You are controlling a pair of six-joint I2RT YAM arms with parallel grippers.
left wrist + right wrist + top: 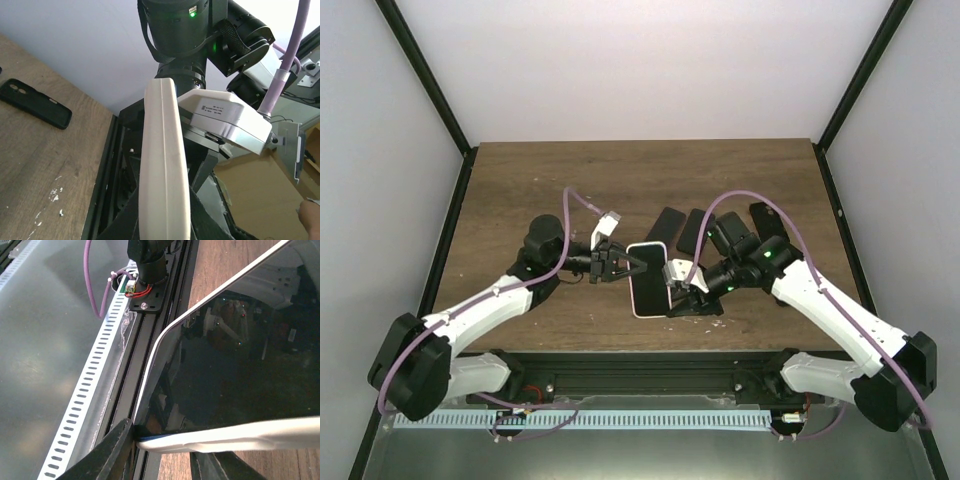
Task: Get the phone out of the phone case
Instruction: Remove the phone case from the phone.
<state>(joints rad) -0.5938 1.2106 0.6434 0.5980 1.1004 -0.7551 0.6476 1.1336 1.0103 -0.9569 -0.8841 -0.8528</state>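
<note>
Two claws meet mid-frame above the tabletop [520,190]: right claw [672,288] clenched on the phone case [162,165] edge, left claw [620,264] at the opposite edge, grip unclear. The phone [240,365] sits inside, glass slick and fragile. The case likely flexes, so peel at a corner rim.

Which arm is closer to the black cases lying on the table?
Right. The right arm passes right beside the black cases; the left arm is across the phone from them.
</note>
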